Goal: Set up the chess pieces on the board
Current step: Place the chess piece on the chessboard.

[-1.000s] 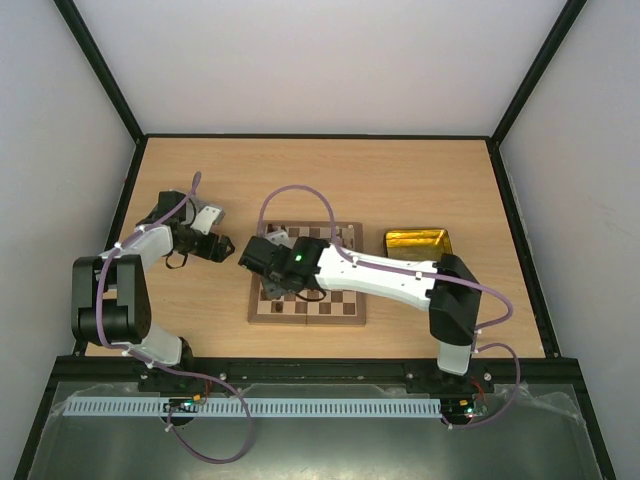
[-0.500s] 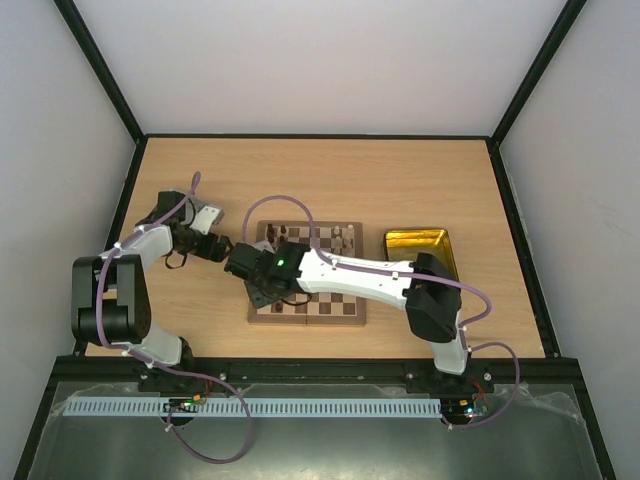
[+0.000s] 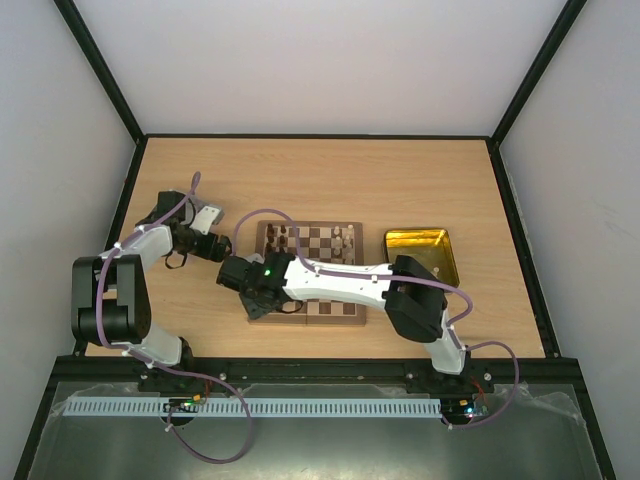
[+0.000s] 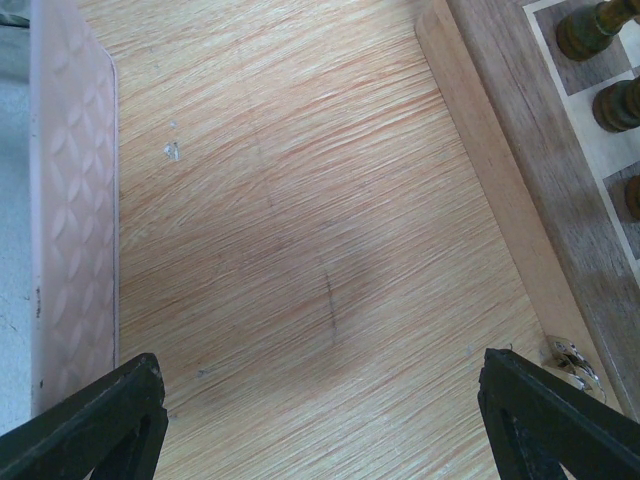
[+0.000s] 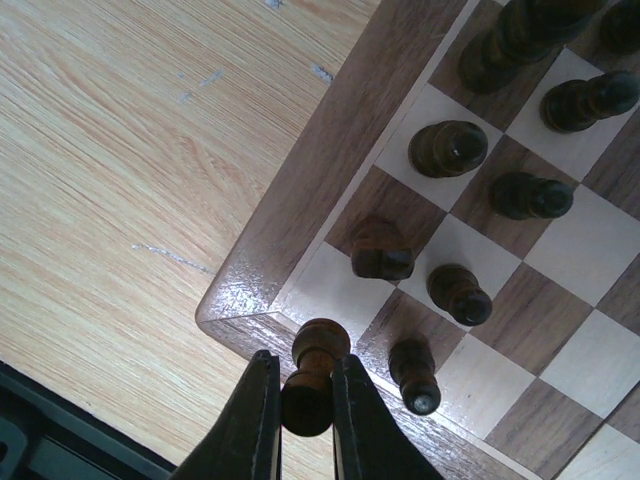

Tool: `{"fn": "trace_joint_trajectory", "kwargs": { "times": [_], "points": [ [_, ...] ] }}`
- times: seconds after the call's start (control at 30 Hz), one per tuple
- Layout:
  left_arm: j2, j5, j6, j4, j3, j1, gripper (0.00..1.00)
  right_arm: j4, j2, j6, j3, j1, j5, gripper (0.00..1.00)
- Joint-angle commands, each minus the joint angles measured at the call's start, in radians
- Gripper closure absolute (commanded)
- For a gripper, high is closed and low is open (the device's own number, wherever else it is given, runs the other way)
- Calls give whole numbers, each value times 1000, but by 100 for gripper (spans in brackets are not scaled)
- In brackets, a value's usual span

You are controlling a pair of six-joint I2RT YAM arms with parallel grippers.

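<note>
The board [image 3: 318, 308] lies mid-table, with dark pieces [image 3: 282, 238] along its left side and cream pieces [image 3: 345, 238] along its right side. My right gripper [image 3: 238, 277] reaches over the board's near left corner [image 5: 235, 300] and is shut on a dark brown piece [image 5: 312, 385], held just above that corner. Several dark pieces [image 5: 447, 148] stand on nearby squares; one [image 5: 381, 250] stands beside the empty light corner square. My left gripper [image 3: 222, 248] hovers open and empty over bare table left of the board's edge [image 4: 505, 190], with its fingertips [image 4: 100, 420] at the bottom corners of the wrist view.
A shiny gold tray [image 3: 420, 252] sits right of the board. A pale patterned strip [image 4: 70, 210] runs along the left of the left wrist view. A small metal clasp [image 4: 568, 358] shows on the board's side. Black frame rails bound the table.
My right arm has swung left and nearer across the board, carrying the dark piece from the board's left-middle to its near left corner. The left arm has barely moved.
</note>
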Motion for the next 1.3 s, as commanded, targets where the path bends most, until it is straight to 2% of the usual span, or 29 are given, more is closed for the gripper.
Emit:
{"fn": "trace_joint_trajectory", "kwargs": {
  "times": [0.0, 1.27],
  "points": [
    [-3, 7, 1, 1, -12, 6, 14, -9, 18, -25, 17, 4, 30, 93],
    [15, 4, 5, 7, -10, 6, 14, 19, 71, -53, 25, -12, 15, 91]
  ]
}}
